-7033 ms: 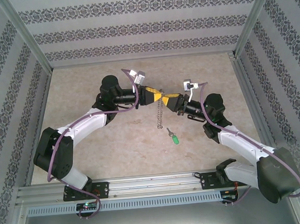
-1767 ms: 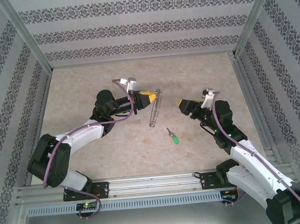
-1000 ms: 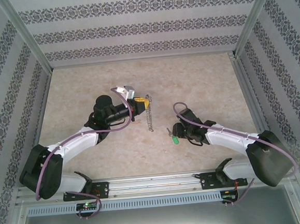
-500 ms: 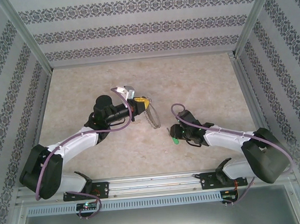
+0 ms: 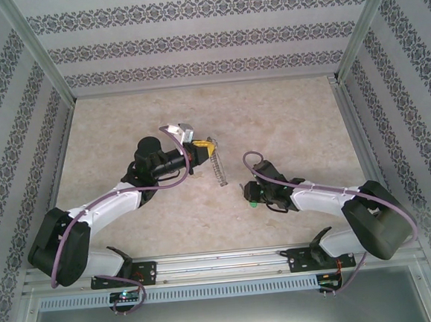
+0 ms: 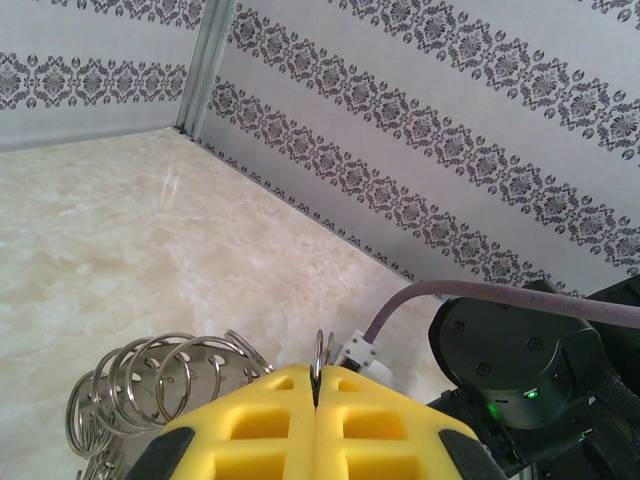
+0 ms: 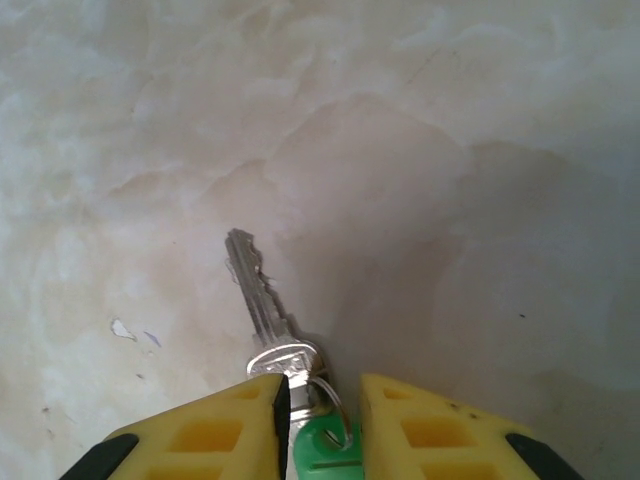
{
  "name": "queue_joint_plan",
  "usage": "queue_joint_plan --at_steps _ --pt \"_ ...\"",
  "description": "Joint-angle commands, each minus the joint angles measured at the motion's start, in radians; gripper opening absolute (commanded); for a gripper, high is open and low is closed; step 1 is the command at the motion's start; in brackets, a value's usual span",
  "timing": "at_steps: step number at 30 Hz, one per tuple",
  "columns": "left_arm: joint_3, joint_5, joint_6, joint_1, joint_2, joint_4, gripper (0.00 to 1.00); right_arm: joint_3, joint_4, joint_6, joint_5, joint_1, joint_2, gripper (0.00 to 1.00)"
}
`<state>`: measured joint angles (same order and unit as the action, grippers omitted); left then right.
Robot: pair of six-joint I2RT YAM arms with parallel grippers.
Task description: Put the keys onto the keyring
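The keyring, a thin grey wire ring fringed with small loops, hangs from my left gripper above the table's middle. In the left wrist view the yellow fingers are shut on its wire. The key lies flat on the table, silver blade pointing away and green head toward me. My right gripper is low over it, open, with a yellow finger on each side of the head and a narrow gap left. In the top view the green head shows just beside the right gripper.
The marbled tabletop is walled by patterned panels at the back and sides. An aluminium rail runs along the near edge by the arm bases. My right arm's body sits close behind the left fingers in the left wrist view.
The right jaws have come down around the key's green head, and the right gripper has edged slightly left. The ring has swung in the left gripper. The left arm has moved lower and slightly left.
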<state>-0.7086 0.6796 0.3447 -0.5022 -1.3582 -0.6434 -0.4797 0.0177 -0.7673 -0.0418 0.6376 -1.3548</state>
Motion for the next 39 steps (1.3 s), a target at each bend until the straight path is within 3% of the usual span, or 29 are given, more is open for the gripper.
queue_joint_plan --at_steps 1,13,16,20,28,34,39 --pt "-0.014 0.024 0.014 0.006 0.032 -0.062 0.00 0.016 -0.009 0.006 0.003 0.008 0.003 0.24" --pt "-0.017 0.031 0.028 0.007 0.028 -0.070 0.00 0.010 -0.019 0.012 0.003 0.008 -0.007 0.21" --pt "-0.019 0.034 0.029 0.007 0.029 -0.069 0.00 0.007 -0.018 0.015 0.003 0.008 -0.012 0.15" --pt "-0.019 0.046 0.031 0.006 0.027 -0.072 0.00 0.004 -0.013 0.020 0.008 0.006 -0.012 0.00" --pt "-0.026 0.089 0.008 0.006 0.031 -0.053 0.00 -0.017 0.020 0.111 0.017 -0.034 0.132 0.00" --pt "-0.041 0.128 -0.010 0.005 0.030 -0.050 0.00 -0.044 0.001 0.181 -0.083 -0.100 0.294 0.00" --pt "-0.066 0.162 -0.038 0.004 0.021 -0.035 0.00 -0.051 -0.077 0.221 -0.245 -0.176 0.412 0.00"
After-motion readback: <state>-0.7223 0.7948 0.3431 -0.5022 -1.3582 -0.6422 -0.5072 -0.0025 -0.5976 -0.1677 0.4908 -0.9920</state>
